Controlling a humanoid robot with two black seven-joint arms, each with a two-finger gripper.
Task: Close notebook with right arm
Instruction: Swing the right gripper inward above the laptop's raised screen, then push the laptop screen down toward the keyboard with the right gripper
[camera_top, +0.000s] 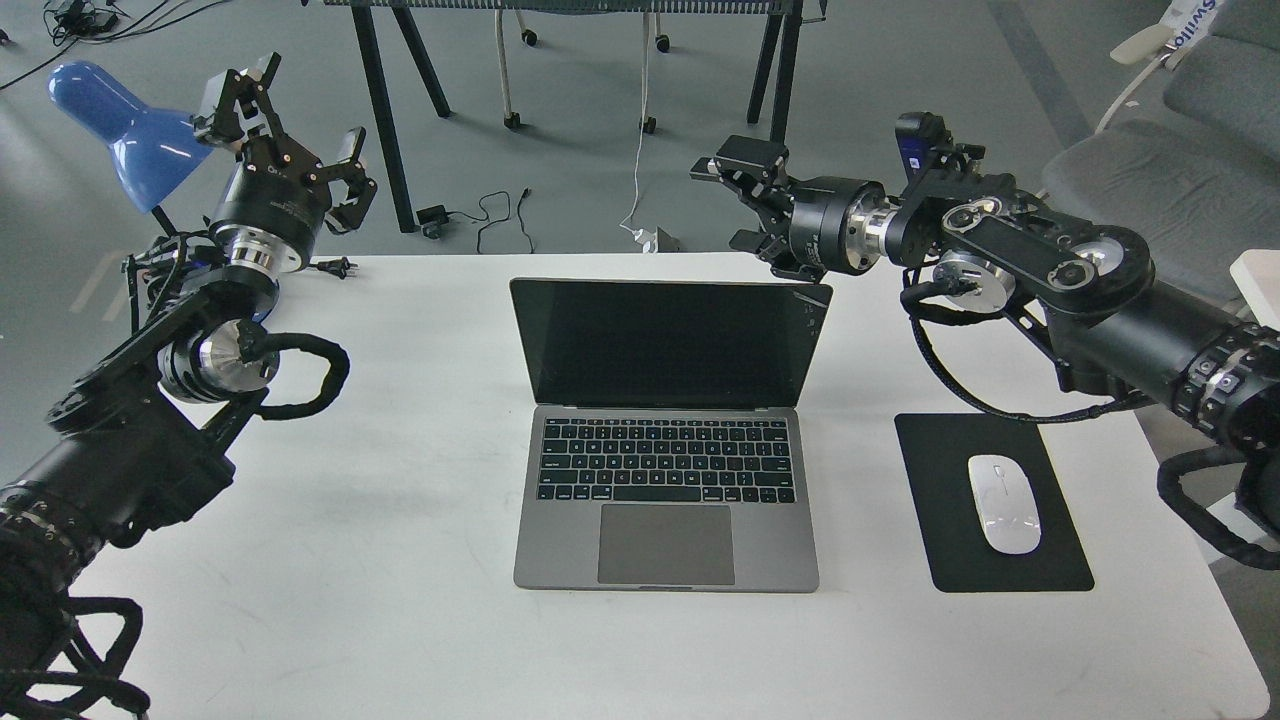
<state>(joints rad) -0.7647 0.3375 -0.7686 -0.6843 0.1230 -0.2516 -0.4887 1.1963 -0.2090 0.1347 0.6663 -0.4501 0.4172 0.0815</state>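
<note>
The grey notebook (666, 500) sits open at the middle of the white table (400, 520), its black screen (668, 342) upright and facing me. My right gripper (735, 205) is open and empty, just behind and above the screen's top right corner, pointing left. My left gripper (285, 120) is open and empty, raised at the far left next to the blue lamp (120, 130), well away from the notebook.
A black mouse pad (940, 540) with a white mouse (1003, 503) lies right of the notebook. Table legs, cables and a plug lie on the floor behind the table. A grey chair (1180, 150) stands at the far right.
</note>
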